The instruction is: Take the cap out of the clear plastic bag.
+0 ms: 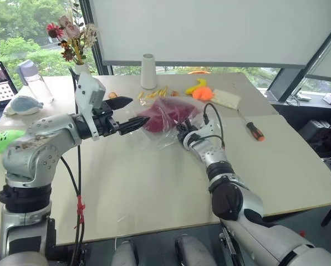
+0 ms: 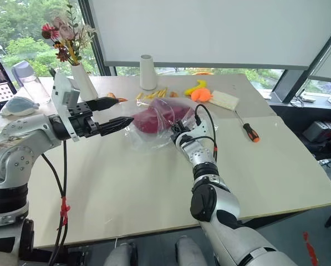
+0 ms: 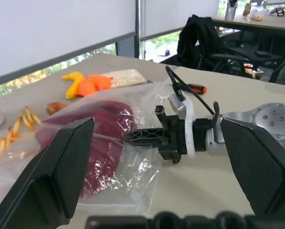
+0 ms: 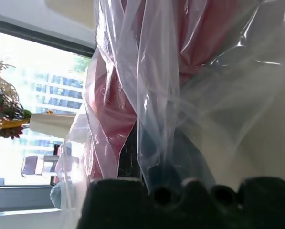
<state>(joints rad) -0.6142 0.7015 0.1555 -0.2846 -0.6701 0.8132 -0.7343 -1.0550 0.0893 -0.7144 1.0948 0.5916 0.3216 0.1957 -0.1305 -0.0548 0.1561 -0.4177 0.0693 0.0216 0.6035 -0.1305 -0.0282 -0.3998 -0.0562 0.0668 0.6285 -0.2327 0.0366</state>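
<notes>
Two grippers work the table: the right gripper pinches the clear plastic bag shut-fingered to anchor it, the cap inside, while the left gripper hovers open-fingered beside

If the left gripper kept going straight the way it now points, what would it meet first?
Most likely the clear plastic bag with the cap inside: the open left gripper hangs above the table, aimed at that bundle. Depth is unclear; it might pass just over it.
</notes>
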